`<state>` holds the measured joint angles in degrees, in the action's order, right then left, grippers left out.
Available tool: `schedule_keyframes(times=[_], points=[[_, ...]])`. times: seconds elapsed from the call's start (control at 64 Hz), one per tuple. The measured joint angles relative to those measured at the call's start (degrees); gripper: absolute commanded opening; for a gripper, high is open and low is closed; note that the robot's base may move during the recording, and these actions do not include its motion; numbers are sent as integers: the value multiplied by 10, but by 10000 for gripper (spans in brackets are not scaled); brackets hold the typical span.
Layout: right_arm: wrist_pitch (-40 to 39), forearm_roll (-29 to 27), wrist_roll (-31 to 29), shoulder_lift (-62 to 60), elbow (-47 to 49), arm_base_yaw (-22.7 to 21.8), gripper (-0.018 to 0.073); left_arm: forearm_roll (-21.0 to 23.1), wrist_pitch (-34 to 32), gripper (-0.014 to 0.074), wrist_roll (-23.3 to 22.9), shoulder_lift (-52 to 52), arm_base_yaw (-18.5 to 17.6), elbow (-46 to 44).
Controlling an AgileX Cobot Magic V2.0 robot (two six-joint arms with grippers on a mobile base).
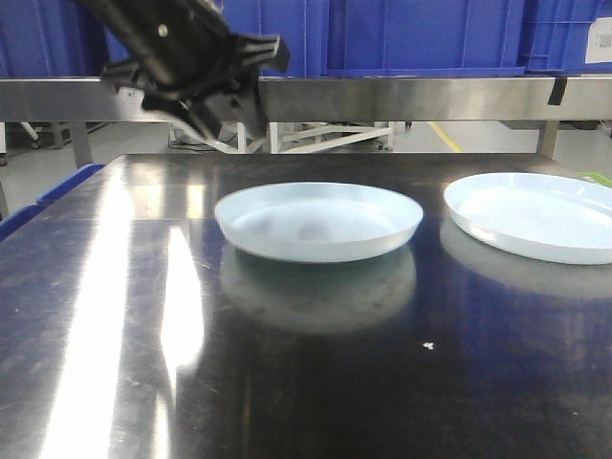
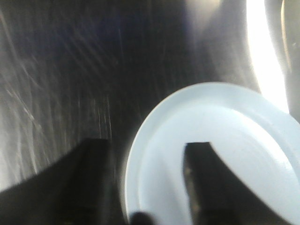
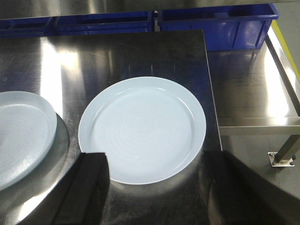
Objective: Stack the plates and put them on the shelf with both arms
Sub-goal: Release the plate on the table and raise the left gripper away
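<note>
Two pale blue-white plates lie apart on the dark steel table (image 1: 287,363): one at the middle (image 1: 318,220), one at the right (image 1: 535,215). My left gripper (image 1: 215,110) hangs above the table, behind and left of the middle plate. In the blurred left wrist view it (image 2: 147,154) is open. One finger (image 2: 211,183) is over that plate (image 2: 225,136) and the other (image 2: 89,183) is over bare table outside the rim. My right gripper (image 3: 157,157) is open and held high, short of the right plate (image 3: 143,129). The middle plate (image 3: 21,136) shows at that view's left edge.
Blue crates (image 1: 421,33) stand behind a steel rail (image 1: 411,96) at the table's back. In the right wrist view the table's edge runs just right of the plate, with a lower steel shelf (image 3: 253,93) beyond it and more blue crates (image 3: 215,23).
</note>
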<state>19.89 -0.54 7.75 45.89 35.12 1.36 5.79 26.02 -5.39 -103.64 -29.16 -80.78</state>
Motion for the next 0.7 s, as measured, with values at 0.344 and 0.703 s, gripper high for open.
schedule_keyframes(times=[0.344, 0.703], points=[[0, 0, 0, 0, 0, 0, 526, -41, -4, 88, 0, 133, 30, -4], [0, 0, 0, 0, 0, 0, 526, -42, -33, 88, -15, 373, 183, 157]])
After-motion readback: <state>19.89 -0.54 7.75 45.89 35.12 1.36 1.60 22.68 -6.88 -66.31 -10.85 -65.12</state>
